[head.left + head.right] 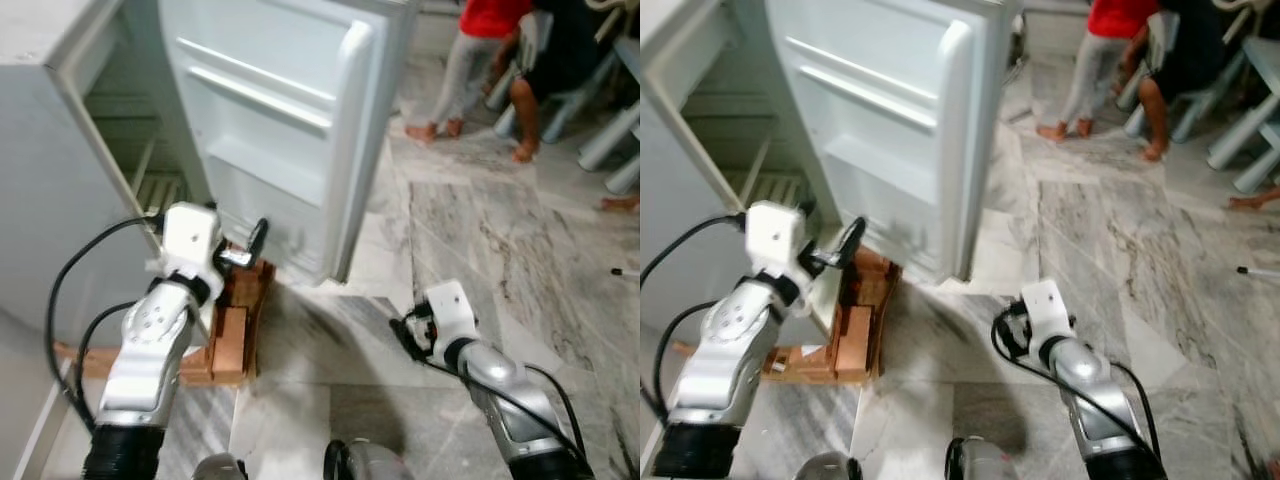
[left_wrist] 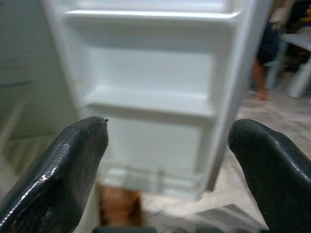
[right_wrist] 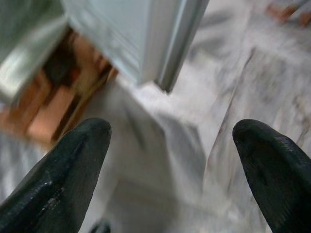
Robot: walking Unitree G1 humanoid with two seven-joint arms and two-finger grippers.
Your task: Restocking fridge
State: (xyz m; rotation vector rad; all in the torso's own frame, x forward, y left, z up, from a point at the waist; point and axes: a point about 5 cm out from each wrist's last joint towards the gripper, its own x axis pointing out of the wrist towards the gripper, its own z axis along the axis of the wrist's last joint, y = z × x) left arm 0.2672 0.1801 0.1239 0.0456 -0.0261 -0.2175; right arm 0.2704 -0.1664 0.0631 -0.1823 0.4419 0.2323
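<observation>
- The fridge (image 1: 60,150) stands at our left on a wooden pallet (image 1: 235,335), its door (image 1: 290,110) swung wide so the inner door shelves (image 2: 146,102) face us. We can make out no food on them, and the cabinet racks look bare too.
- The marble floor (image 1: 480,230) runs off to our right, where a person in a red top (image 1: 490,15) and another seated one stand well apart from us.
- Our left gripper (image 1: 245,250) hovers just beside the door's lower edge, fingers (image 2: 63,165) spread wide and holding nothing; the door shelves lie straight ahead of it.
- Our right gripper (image 1: 405,335) hangs low over the floor, below the door's free edge, fingers (image 3: 68,165) also wide apart and empty.
- Risk, as we judge it: with neither gripper carrying stock, nothing can be loaded yet. Reaching forward carelessly, the left fingers could knock the door and swing it. The pallet sits near our feet, a likely trip point.
</observation>
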